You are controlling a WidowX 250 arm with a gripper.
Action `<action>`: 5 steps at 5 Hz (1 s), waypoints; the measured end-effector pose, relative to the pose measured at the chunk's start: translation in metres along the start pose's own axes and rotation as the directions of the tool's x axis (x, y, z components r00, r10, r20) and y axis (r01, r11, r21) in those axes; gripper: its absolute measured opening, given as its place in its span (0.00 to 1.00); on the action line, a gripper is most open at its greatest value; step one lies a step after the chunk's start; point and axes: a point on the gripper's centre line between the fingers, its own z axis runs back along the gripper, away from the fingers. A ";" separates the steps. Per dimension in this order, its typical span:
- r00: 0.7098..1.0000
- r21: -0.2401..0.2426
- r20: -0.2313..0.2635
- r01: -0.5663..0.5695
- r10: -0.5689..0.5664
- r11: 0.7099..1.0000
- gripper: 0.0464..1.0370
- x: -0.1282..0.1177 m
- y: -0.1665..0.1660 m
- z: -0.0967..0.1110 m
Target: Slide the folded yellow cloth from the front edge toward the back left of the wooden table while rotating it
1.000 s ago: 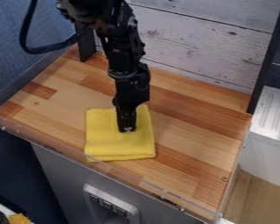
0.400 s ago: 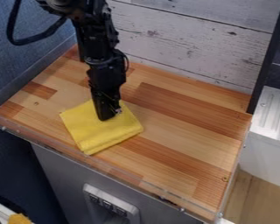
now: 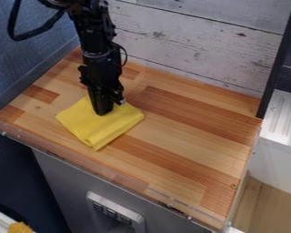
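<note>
We judge the step in hand to be working the folded yellow cloth [image 3: 102, 129] over the wooden tabletop [image 3: 190, 150], with the gripper [image 3: 105, 110] set down at it; whether this is wiping or only shifting, we cannot tell. The cloth lies flat, between nine and ten o'clock from the tabletop's middle, its corners pointing roughly to three, six and nine o'clock. The gripper comes down over its twelve o'clock side, the arm [image 3: 99, 50] entering from eleven o'clock. We cannot tell whether the jaws are open, closed or gripping a fold.

If the contact is to carry on, our next move calls for light, even downward pressure and a level path, so that the layers travel together rather than bunch. There is more room towards four o'clock, whereas the blue wall [image 3: 42, 63] stands towards ten and the clear rail [image 3: 149, 187] runs along the seven o'clock edge. If we are done, a straight lift would best leave the folds undisturbed.
</note>
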 end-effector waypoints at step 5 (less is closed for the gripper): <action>0.973 -0.017 -0.003 -0.232 0.232 0.972 0.02 0.004 0.035 0.002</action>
